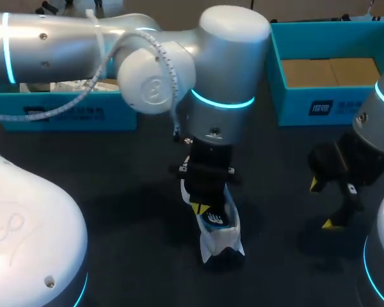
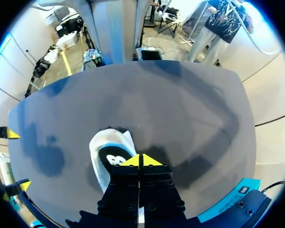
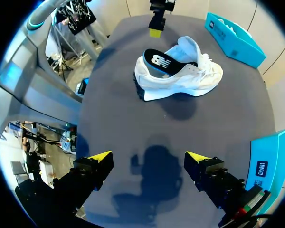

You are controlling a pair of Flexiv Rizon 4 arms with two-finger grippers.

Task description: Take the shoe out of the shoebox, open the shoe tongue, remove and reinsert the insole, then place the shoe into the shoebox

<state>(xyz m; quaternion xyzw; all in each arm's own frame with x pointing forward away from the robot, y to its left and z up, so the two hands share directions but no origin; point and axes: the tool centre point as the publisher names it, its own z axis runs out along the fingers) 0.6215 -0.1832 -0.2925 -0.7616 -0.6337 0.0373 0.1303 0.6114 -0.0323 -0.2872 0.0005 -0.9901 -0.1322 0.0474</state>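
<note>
Upright on its sole about the middle of the tabletop, a white sneaker, well apart from both boxes. In its opening, a dark insole with a white logo, the heel end riding up over the heel collar rather than seated flat. Laces and tongue pale against the white upper (finer detail hard to make out).

In from the left edge and stretched to the tabletop's middle, the left arm. At its end the left claw, pointed down over the sneaker's heel end, yellow tips pressed together, nothing seen pinched between them. Just beside those tips, the insole's logo. Contact between claw and insole impossible to tell: close above it in the head view, seemingly apart from it in the right wrist view.

Near the right edge of the tabletop, the right claw, well above bare surface, fingers spread wide apart and holding nothing. Well ahead of it, the sneaker seen side-on.

Along the far edge at the left, a paper-filled teal box with white wrapping inside. At the far right corner, a brown-floored teal box, open upward.
</note>
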